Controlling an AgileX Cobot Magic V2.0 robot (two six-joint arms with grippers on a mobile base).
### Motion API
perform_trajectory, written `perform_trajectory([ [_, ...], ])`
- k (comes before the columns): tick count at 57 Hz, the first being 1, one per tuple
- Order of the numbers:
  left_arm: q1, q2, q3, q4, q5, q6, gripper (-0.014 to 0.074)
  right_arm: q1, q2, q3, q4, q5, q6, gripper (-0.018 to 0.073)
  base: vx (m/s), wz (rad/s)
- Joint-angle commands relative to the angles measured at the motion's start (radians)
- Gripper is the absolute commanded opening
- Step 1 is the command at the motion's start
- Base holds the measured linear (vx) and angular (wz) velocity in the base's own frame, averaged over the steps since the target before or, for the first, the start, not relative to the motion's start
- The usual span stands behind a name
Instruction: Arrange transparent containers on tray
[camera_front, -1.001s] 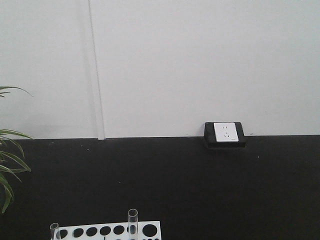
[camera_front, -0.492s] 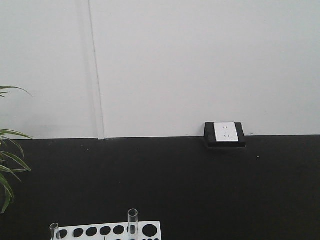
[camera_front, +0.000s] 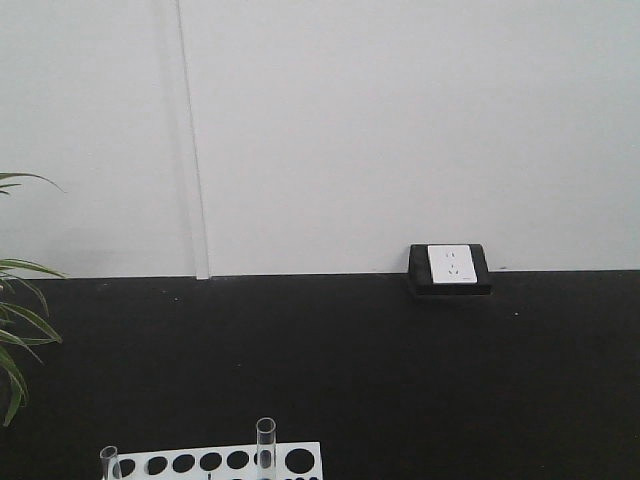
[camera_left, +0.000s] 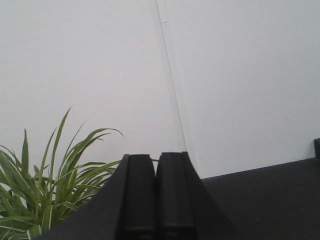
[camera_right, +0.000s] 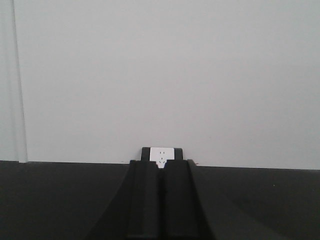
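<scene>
Front-facing view — two test tubes (camera_front: 265, 440) stand upright in white rack (camera_front: 225, 449).

White wall (camera_front: 400, 130), vertical seam (camera_front: 190, 150) left of centre. Black surface (camera_front: 350, 360) below. White socket (camera_front: 450, 265) in black housing at wall base. Plant (camera_front: 15, 330) far left. Even light.
</scene>
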Motion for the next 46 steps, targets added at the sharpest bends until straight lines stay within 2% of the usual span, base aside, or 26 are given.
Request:
perform_trajectory([
  [1, 0.000, 0.083, -0.047, -0.029, -0.077, -0.004, -0.0007, -0.007, 0.083, -0.055, -0.008, -0.059, -0.005, -0.0011, 0.00, 0.00],
  [11, 0.000, 0.176, -0.046, -0.029, -0.095, -0.004, 0.0006, -0.007, 0.192, -0.055, -0.008, -0.044, -0.005, -0.0006, 0.00, 0.00],
  [19, 0.000, 0.247, -0.023, -0.029, -0.106, -0.004, 0.0051, -0.007, 0.272, -0.055, -0.006, -0.058, -0.005, 0.0008, 0.00, 0.00],
  [29, 0.000, 0.333, 0.032, -0.064, -0.166, -0.005, 0.0185, -0.007, 0.326, -0.055, -0.004, -0.101, -0.005, 0.0074, 0.00, 0.00],
  [38, 0.000, 0.406, 0.062, -0.072, -0.192, -0.005, 0.0361, -0.007, 0.349, -0.055, -0.004, -0.100, -0.005, 0.0176, 0.00, 0.00],
  [46, 0.000, 0.463, 0.067, -0.078, -0.211, -0.021, 0.0439, -0.007, 0.352, -0.055, -0.004, -0.100, -0.005, 0.0271, 0.00, 0.00],
])
